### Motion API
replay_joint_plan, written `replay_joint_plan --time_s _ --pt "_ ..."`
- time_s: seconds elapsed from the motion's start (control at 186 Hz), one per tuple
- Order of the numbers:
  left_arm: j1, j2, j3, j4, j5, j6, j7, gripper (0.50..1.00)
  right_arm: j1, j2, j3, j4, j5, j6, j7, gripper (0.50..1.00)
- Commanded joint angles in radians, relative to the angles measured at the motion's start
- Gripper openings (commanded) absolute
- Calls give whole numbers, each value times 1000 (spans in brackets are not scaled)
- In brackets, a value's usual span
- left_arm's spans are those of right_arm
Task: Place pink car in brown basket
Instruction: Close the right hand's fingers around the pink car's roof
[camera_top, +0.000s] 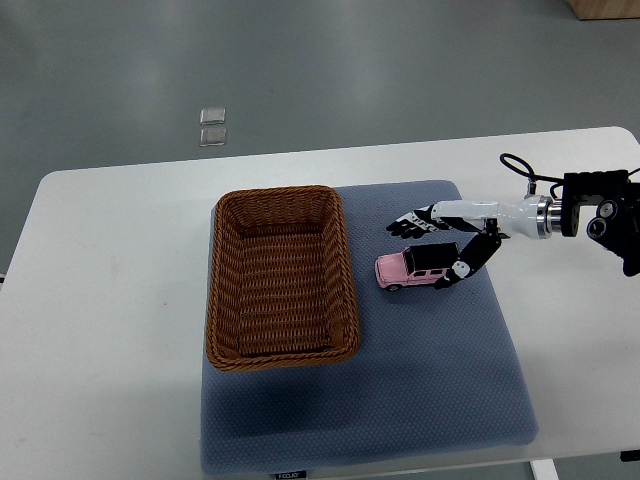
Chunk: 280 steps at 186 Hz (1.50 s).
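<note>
Right hand (440, 240) reaches in from the right edge, fingers spread above the pink car (412, 270), thumb dropped at its rear end; nothing gripped yet, I judge, just bracketing it for a pinch. Car sits on the blue-grey mat (420, 400), just right of the empty brown basket (282, 200). Short carry left.
</note>
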Motion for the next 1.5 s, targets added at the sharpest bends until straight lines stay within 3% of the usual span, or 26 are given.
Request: replay_joint_plan --time_s 0.0,0.102,0.37,0.627,0.879,1.083,1.41,1.496 --pt "0 0 0 0 1 0 0 1000 -7 2 -23 0 0 -55 2 919" --pt "0 0 0 0 1 0 0 1000 -11 2 -24 -2 -2 -107 20 919" --pt "0 0 0 0 1 0 0 1000 -27 12 -38 -2 -17 -156 22 915" --pt "0 0 1 0 -1 0 0 1000 -25 29 -143 -11 -23 -294 24 909" --pt "0 0 0 0 1 0 0 1000 -25 43 -146 -15 -23 -302 24 901" --pt "0 0 0 0 -1 0 0 1000 -24 52 -146 -26 -23 -303 24 795" --pt "0 0 0 0 1 0 0 1000 -15 49 -144 -34 -23 -303 24 754" --pt "0 0 0 0 -1 0 0 1000 -13 49 -143 -43 -22 -303 24 703"
